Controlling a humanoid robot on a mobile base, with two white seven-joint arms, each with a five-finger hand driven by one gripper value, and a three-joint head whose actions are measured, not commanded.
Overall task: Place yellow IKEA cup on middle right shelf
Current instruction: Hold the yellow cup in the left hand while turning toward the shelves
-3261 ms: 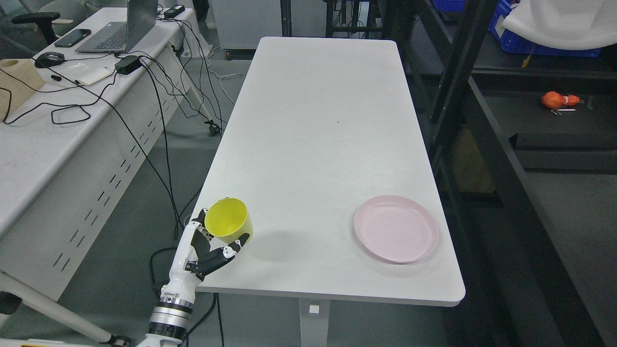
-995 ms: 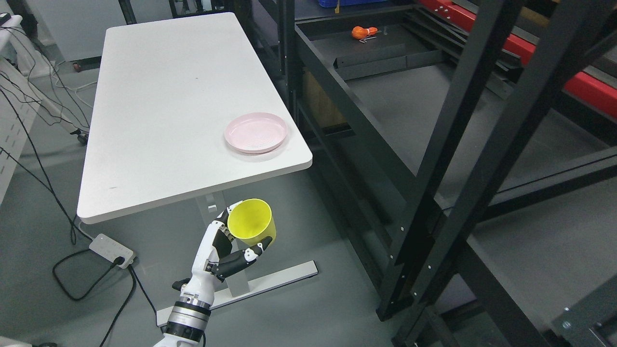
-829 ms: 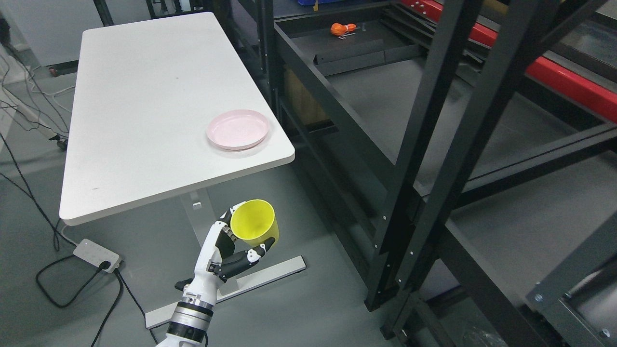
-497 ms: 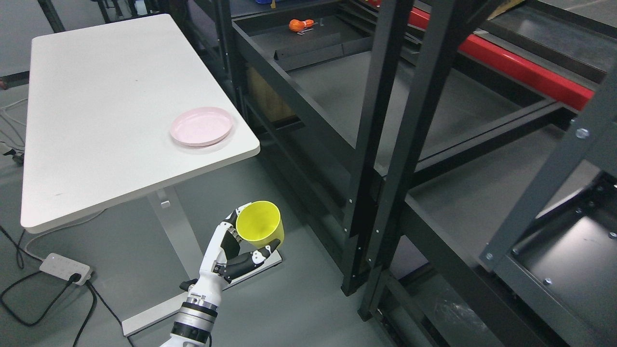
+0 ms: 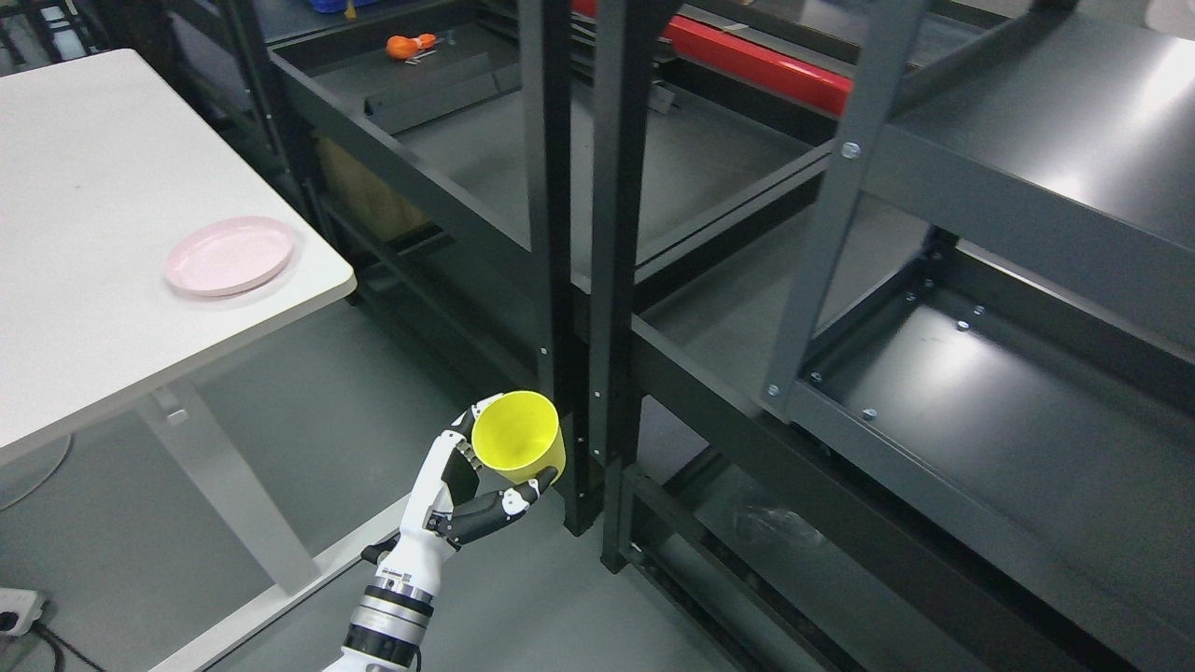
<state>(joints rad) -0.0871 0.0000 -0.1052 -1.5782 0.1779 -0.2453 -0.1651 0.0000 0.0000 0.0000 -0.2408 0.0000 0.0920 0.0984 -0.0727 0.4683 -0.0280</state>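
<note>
My left hand (image 5: 485,471) comes in from the bottom left and is shut on the yellow cup (image 5: 519,441), holding it upright with its open mouth facing up. The cup hangs over the grey floor, just left of two black shelf uprights (image 5: 583,280). A dark metal shelf level (image 5: 980,401) lies to the right behind a grey upright (image 5: 826,224). The right hand is not in view.
A white table (image 5: 84,308) with a pink plate (image 5: 230,255) stands at the left. Another shelf bay (image 5: 560,149) behind the uprights holds an orange object (image 5: 407,44). A red beam (image 5: 747,58) runs at the top. A power strip (image 5: 17,609) lies at the lower left.
The whole view has swung to the right: the table and plate slid left and the shelf unit now fills the picture. The left hand still holds the cup in the same grasp.
</note>
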